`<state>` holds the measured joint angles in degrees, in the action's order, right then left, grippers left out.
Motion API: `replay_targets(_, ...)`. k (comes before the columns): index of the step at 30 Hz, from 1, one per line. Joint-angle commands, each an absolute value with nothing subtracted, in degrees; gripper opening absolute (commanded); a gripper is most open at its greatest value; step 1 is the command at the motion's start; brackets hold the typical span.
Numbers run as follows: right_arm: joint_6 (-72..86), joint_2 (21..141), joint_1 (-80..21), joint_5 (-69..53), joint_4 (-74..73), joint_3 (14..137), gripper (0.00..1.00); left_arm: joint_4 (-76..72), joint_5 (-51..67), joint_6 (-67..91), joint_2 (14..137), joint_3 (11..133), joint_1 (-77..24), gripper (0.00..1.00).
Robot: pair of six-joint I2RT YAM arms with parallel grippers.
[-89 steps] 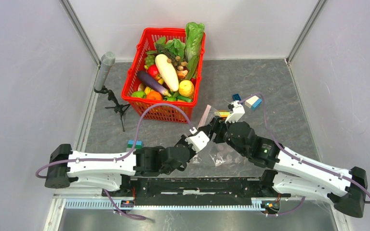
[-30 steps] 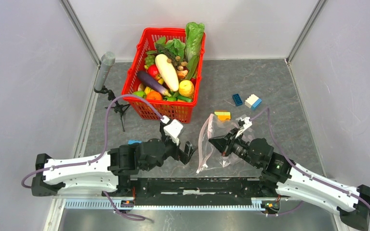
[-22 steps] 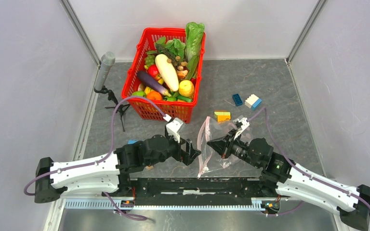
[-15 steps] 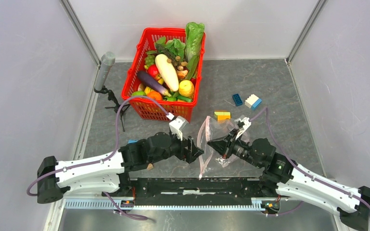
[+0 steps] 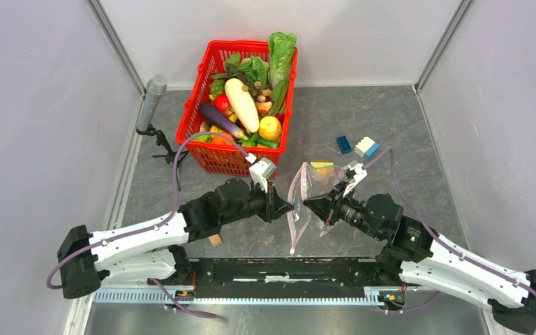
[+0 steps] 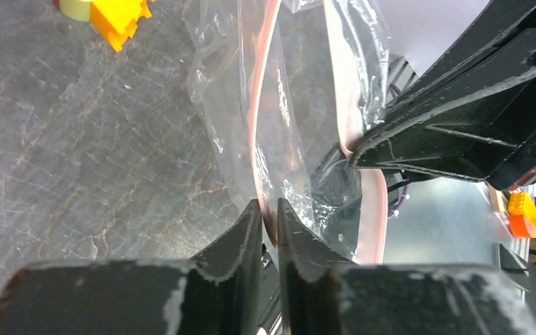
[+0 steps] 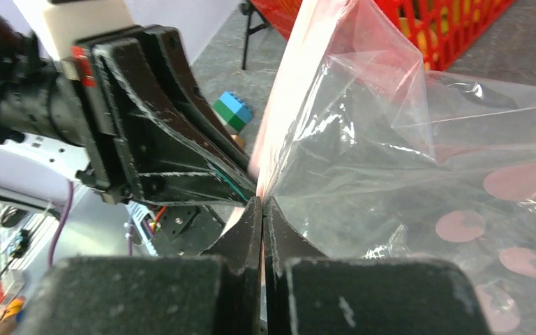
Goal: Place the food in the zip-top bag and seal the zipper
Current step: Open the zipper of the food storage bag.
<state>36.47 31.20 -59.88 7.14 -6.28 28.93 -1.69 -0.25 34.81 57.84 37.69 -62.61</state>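
Now the bag (image 5: 297, 208) hangs between the tools, left tool (image 6: 269, 209) and right tool (image 7: 262, 206) each clenched on one lip. Opening step: next, pull the lips apart for food (image 5: 241, 105) beyond them.

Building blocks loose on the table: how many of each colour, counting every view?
blue block: 1
white-and-blue block: 1
yellow-and-orange block: 1
tan block: 1
green-and-blue block: 1 (right wrist view only)
Total: 5
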Motion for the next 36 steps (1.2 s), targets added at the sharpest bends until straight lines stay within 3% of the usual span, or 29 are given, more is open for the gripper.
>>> replay_targets(1, 36.1, 32.1, -59.9, 17.3, -16.2, 35.8, 0.00, 2.2, -3.1, 29.6, 57.9, 44.5, -61.1, 0.16)
replay_targets(5, 36.3, 33.1, -59.9, 22.7, -23.7, 40.5, 0.00, 12.2, -12.4, 23.7, 60.3, 50.2, -59.2, 0.05)
replay_targets(10, 35.4, 37.7, -59.9, 26.7, -34.9, 48.6, 0.02, 12.4, -12.8, 23.1, 64.3, 52.4, -57.4, 0.02)
replay_targets(13, 34.6, 40.1, -59.9, 26.6, -38.4, 52.9, 0.18, 11.0, -10.4, 24.3, 65.2, 53.6, -57.4, 0.02)
replay_targets(17, 33.3, 40.1, -59.9, 21.7, -32.8, 52.6, 0.57, 7.3, -6.6, 26.5, 64.9, 53.3, -57.3, 0.02)
replay_targets(19, 34.1, 40.1, -59.9, 18.8, -29.4, 51.1, 0.64, 6.9, -5.7, 27.4, 65.6, 53.9, -57.3, 0.02)
replay_targets(28, 40.9, 45.9, -61.3, 19.7, -25.7, 50.1, 0.67, 5.6, -3.8, 30.7, 67.7, 56.0, -57.8, 0.02)
replay_targets(36, 45.5, 48.0, -62.8, 28.1, -26.7, 53.1, 0.71, 8.2, -11.3, 30.4, 68.8, 58.8, -61.7, 0.02)
